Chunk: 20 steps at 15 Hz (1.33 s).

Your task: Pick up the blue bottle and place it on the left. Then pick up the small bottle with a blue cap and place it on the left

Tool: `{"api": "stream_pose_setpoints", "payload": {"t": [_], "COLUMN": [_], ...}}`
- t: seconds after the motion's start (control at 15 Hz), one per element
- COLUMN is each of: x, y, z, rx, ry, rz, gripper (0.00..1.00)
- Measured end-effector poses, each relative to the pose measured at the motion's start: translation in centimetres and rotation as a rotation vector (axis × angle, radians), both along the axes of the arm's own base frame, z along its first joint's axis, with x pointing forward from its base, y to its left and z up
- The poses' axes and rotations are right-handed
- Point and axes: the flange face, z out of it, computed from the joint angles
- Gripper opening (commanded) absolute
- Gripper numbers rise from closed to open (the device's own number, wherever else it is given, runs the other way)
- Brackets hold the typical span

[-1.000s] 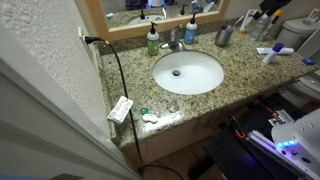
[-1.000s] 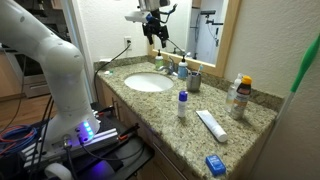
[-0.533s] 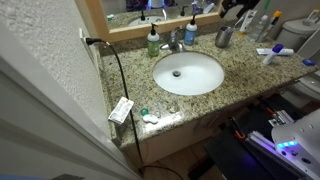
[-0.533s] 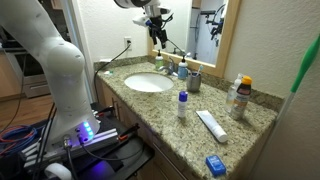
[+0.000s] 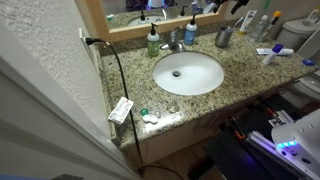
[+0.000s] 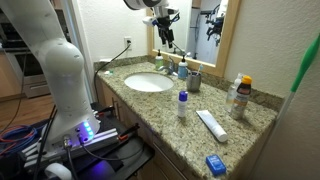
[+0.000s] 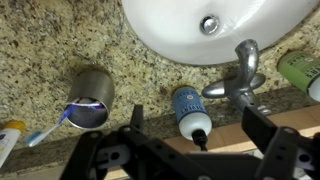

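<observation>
The blue bottle (image 7: 189, 108) stands at the back of the counter, between the faucet and a metal cup. It also shows in both exterior views (image 5: 190, 32) (image 6: 183, 70). My gripper (image 7: 195, 130) hangs open above it, one finger on each side and well clear of it. In both exterior views the gripper (image 6: 167, 38) (image 5: 238, 5) is high up by the mirror. Further along the counter, away from the sink, stands the small bottle with a blue cap (image 6: 182, 103) (image 5: 267, 56).
A green bottle (image 5: 152, 40) (image 7: 300, 70) stands on the far side of the faucet (image 7: 243, 75). The metal cup (image 7: 90, 97) (image 6: 194, 82) holds a toothbrush. Beyond it lie a white tube (image 6: 211, 124), an orange-capped bottle (image 6: 238, 97) and a blue box (image 6: 215, 164). The sink (image 5: 187, 72) fills the counter's middle.
The gripper has travelled along the mirror from over the cup end of the counter to above the blue bottle. It has stayed open. Nothing on the counter has moved.
</observation>
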Motion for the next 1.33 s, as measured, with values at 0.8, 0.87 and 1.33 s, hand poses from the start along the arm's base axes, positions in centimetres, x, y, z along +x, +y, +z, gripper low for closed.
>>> {"api": "stream_pose_setpoints", "payload": {"t": [0.8,0.87,1.33], "x": [9.6,9.9,15.0], "y": [0.6,0.5,1.0], "z": [-7.5,-7.8,-10.8], "rx": [-0.019,-0.033,-0.069], "ry": [-0.079,-0.092,-0.208], "rz": [-0.130,-0.127,-0.112], "gripper": [1.00,1.00,1.00]}}
